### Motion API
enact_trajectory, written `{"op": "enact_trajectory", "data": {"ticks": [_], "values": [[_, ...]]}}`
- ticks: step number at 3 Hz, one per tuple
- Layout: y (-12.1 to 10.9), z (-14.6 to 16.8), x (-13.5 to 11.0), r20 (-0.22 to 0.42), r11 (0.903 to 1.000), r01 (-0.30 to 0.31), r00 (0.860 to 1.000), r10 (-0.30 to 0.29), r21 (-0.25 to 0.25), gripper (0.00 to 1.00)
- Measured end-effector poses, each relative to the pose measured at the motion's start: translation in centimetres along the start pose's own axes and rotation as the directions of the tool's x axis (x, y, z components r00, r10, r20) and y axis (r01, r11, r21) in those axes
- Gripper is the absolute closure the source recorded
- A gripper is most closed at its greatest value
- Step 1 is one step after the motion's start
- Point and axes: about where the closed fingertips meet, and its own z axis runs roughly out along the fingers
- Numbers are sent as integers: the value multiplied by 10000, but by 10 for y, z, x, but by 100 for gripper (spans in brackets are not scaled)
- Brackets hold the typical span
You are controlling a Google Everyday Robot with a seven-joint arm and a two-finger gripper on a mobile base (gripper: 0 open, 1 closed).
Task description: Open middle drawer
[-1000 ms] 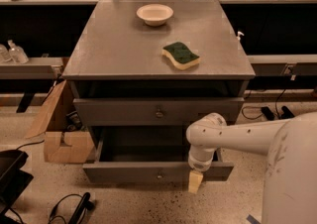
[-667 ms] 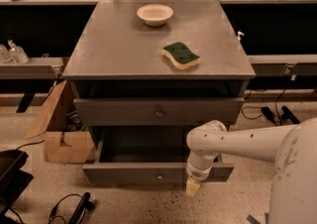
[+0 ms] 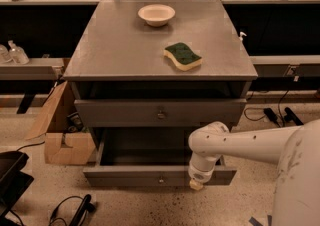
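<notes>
The middle drawer is sitting pulled out beneath the taller drawer front, and the gripper is hanging against its front panel, seemingly touching it, right of the knob, its grip state being unreadable.

Pincer — slightly lower, at middle drawer front

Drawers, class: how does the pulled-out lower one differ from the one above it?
The middle drawer, the lower one, is pulled out, its box showing; the upper drawer is shut. Its front is lower and narrower than the upper drawer's. The gripper hangs at the middle drawer's front, right of its knob. Both are grey with one small central knob.
</notes>
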Motion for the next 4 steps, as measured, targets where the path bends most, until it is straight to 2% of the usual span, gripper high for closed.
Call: {"op": "enact_trajectory", "data": {"ticks": [1,4], "values": [[0,0,0,0,10000,0,10000,0,0,100],[0,-1,0,0,10000,-1,10000,1,-1,100]]}}
